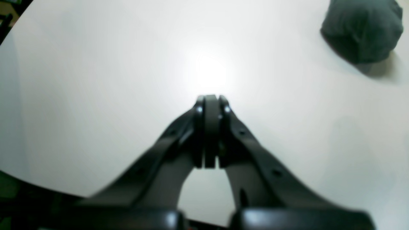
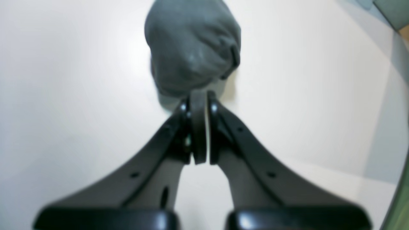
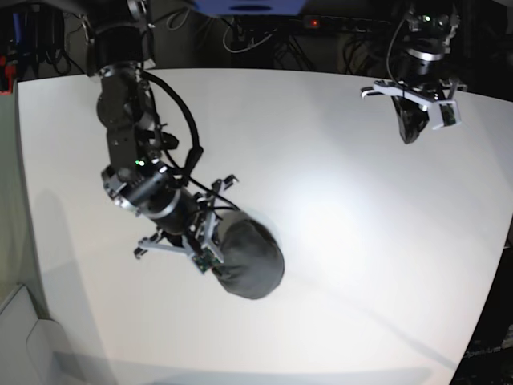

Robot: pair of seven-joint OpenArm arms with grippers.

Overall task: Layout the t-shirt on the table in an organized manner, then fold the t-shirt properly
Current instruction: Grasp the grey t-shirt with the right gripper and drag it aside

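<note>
No legible text, label, brand mark, number or sign appears in any of the three views. The t-shirt [image 3: 250,261] lies bunched in a ball on the white surface [image 3: 337,208], and its visible cloth shows no print and no readable tag. The surface itself bears no markings. Both wrist views are blurred, and the dark end effector parts in them carry no lettering that can be made out. The equipment behind the far edge in the base view is too dark and small to read.
</note>
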